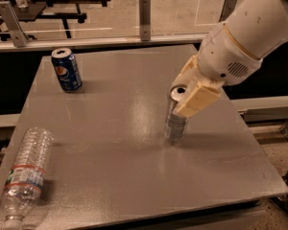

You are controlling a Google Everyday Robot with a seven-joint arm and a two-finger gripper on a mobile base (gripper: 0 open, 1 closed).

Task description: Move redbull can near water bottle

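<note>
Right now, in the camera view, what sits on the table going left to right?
water bottle → Pepsi can → redbull can. The gripper is at the redbull can's top, overlapping it, so it is left out of the order.

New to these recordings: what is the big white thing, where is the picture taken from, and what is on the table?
The white shape is a robot arm; the cream part at its end is the gripper, its clamp. It is at the top of the redbull can, which stands upright on the grey table. Whether it grips cannot be seen. The one camera looks down on the table; its mount is not on record. A Pepsi can stands far left in the picture; the water bottle lies on its side at the near left edge.
</note>
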